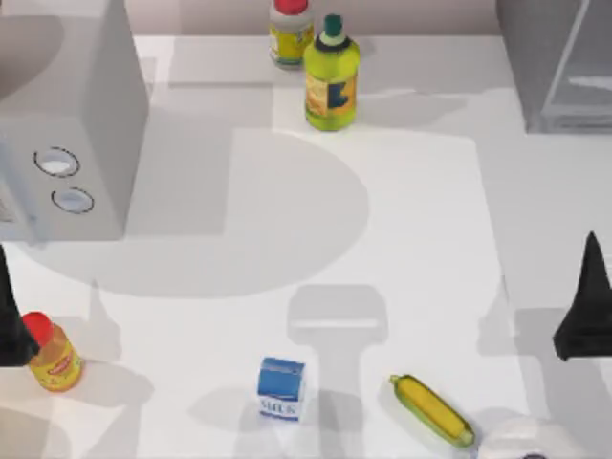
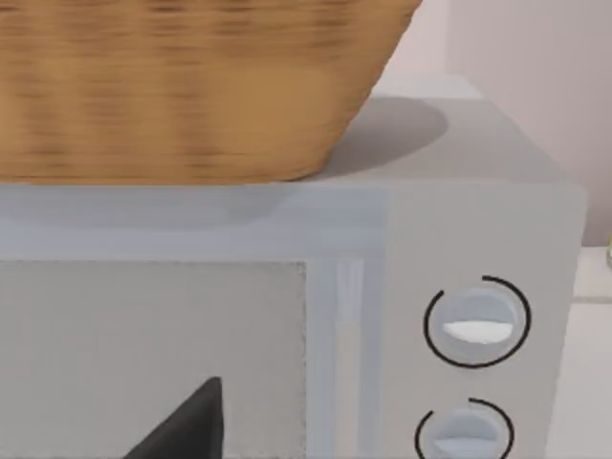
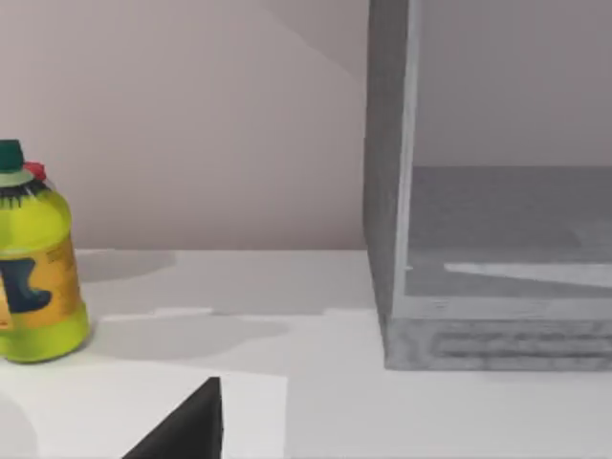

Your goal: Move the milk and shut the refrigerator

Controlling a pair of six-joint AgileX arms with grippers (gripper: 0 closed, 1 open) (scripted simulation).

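Milk (image 1: 281, 388): upright at 6 o'clock on the table (image 1: 421, 239), untouched.
Refrigerator (image 1: 559, 62): at 1 o'clock, interior exposed, not shut.
Left gripper (image 1: 11, 320): at 9 o'clock; finger state cannot be told.
Right gripper (image 1: 585, 311): at 3 o'clock; likewise undetermined.
Risk: the corn cob (image 1: 431, 409) beside the carton could be knocked during an approach; a light carton may topple.

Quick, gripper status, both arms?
Left gripper: parked at the table's left edge, cannot be told.
Right gripper: parked at the right edge, cannot be told.
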